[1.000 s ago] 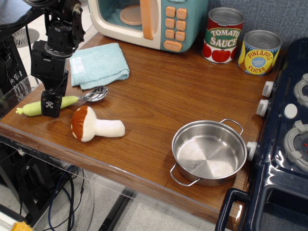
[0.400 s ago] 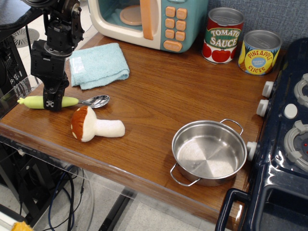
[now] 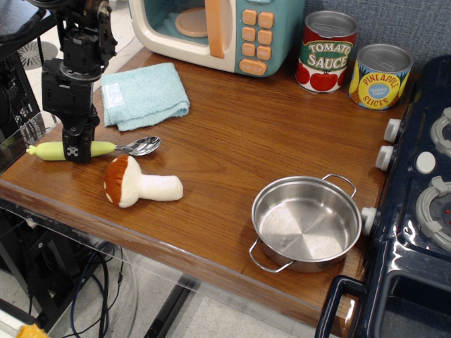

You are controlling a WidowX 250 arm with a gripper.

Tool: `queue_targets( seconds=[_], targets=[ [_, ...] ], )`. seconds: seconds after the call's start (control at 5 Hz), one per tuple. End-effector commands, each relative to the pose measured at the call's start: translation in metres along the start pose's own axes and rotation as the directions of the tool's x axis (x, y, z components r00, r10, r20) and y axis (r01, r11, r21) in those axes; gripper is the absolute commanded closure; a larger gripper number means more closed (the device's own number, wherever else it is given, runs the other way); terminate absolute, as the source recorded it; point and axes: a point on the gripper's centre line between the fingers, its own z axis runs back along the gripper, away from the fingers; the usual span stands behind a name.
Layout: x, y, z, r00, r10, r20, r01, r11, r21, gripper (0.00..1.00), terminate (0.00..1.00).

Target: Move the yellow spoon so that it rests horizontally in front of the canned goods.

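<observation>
The yellow spoon [image 3: 99, 148] lies near the table's left edge, its pale yellow-green handle pointing left and its silver bowl [image 3: 144, 146] pointing right. My gripper [image 3: 74, 150] is shut on the handle's middle, and the spoon looks held level on the wood. The canned goods stand at the back right: a Tomato Sauce can [image 3: 327, 51] and a Pineapple Slices can [image 3: 379, 76], far from the gripper.
A plush mushroom [image 3: 137, 183] lies just in front of the spoon. A folded blue towel [image 3: 144, 95] lies behind it. A toy microwave [image 3: 218, 32] stands at the back, a steel two-handled pot [image 3: 306, 222] at the front right, and a toy stove [image 3: 423, 190] on the right.
The gripper has closed on the spoon handle. The spoon has turned from tilted to level.
</observation>
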Motion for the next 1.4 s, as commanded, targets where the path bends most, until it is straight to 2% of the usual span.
queue_targets(
  seconds=[0.0,0.2,0.4,0.8,1.2],
  targets=[
    [-0.005,-0.015,0.081,0.984,-0.019,-0.178,-0.011,0.986,-0.164,1.00,0.00],
    [-0.032,-0.017,0.112,0.965,-0.097,-0.244,0.041,0.973,-0.227,1.00,0.00],
    [-0.066,-0.018,0.126,0.950,-0.174,-0.257,0.101,0.956,-0.275,1.00,0.00],
    [-0.139,-0.018,0.136,0.922,-0.335,-0.196,0.259,0.907,-0.331,1.00,0.00],
    [-0.196,-0.027,0.124,0.892,-0.435,-0.118,0.365,0.851,-0.377,1.00,0.00]
  ],
)
